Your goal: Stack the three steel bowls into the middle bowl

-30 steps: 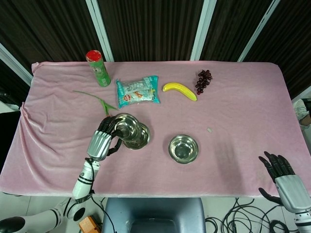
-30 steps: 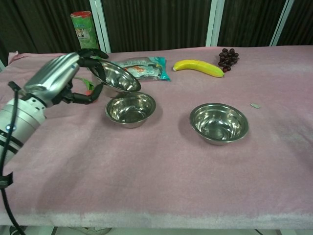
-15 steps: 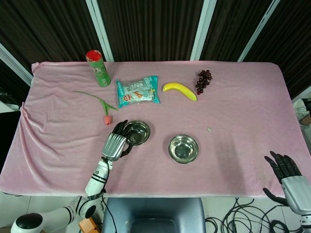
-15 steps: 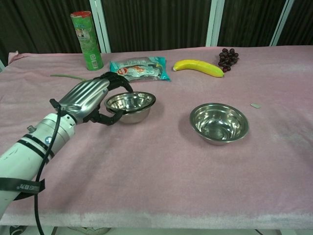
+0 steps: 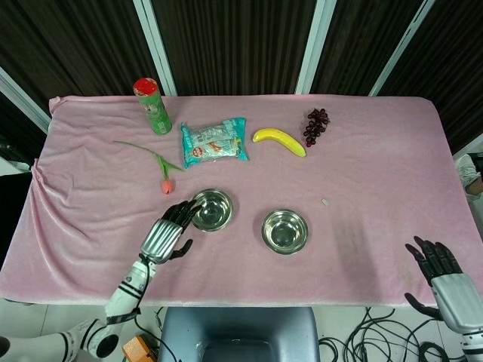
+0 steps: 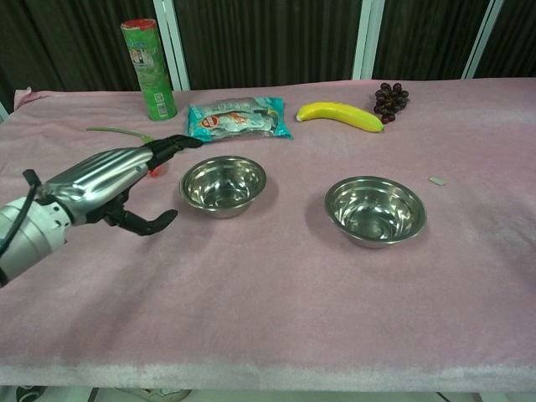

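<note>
I see a table (image 5: 377, 188) draped in a pink cloth (image 5: 90, 188). Behind the table stands a dark slatted wall (image 5: 234, 38) crossed by pale slanted posts (image 5: 155, 45). Below the table's near edge sit a grey chair (image 5: 238, 335) and tangled cables (image 5: 370, 335).

Two shiny steel spots on the pink-covered desk: the stacked bowls (image 5: 212, 209) sit upright left of center, one nested inside the other, and a single bowl (image 5: 284, 231) sits upright, empty, off to their right.
</note>
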